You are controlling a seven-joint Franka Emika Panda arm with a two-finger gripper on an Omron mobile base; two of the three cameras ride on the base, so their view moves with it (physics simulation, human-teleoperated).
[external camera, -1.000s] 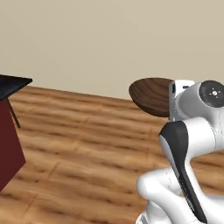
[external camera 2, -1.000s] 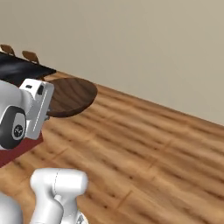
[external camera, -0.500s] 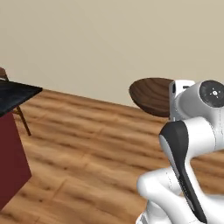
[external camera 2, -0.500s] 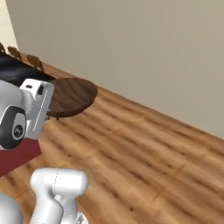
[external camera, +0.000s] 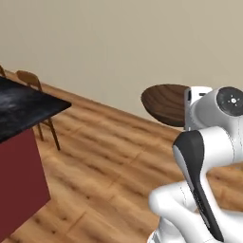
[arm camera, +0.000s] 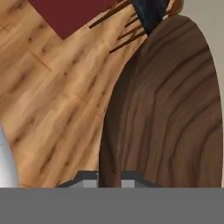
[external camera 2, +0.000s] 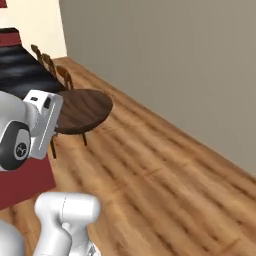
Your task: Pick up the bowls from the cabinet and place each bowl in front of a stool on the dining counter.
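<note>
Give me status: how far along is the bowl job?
Done: one bowl is out of the cabinet. In hand: the gripper is shut on the rim of the brown wooden bowl, carried above the wood floor. Left: set it on the black counter in front of a stool. The visible part of the counter holds no bowl yet; the second bowl remains.

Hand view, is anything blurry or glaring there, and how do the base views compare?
Hand view: wooden bowl looms close, grain soft, no glare. Left base view: dining counter top carries a faint pale sheen. Right base view: floor evenly lit, slightly soft.
</note>
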